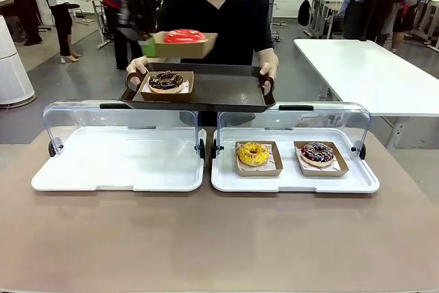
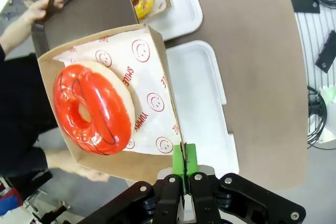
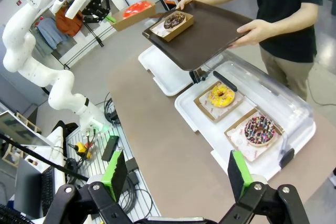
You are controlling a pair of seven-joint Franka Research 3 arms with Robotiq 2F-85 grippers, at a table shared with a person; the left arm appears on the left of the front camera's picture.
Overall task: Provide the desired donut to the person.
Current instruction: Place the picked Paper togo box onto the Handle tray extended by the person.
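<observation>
A red-glazed donut (image 1: 184, 35) lies in an open cardboard box (image 2: 100, 161) lined with printed paper. My left gripper (image 2: 184, 157) is shut on that box's side wall and holds it in the air just above the dark tray (image 1: 226, 90). The person (image 1: 219, 12), in a black T-shirt, holds this tray by both handles across the table. On the tray's left part sits a chocolate donut (image 1: 166, 80) in its own box. My right gripper (image 3: 177, 174) hangs open and empty, high over the table's near side. From there the left gripper (image 3: 107, 17) with the red donut (image 3: 137, 9) shows far off.
Two white display trays with raised clear lids stand on the brown table. The left one (image 1: 116, 166) holds nothing. The right one (image 1: 295, 182) holds a yellow donut (image 1: 253, 153) and a chocolate sprinkled donut (image 1: 317, 151), each boxed. A white table (image 1: 377, 73) stands back right.
</observation>
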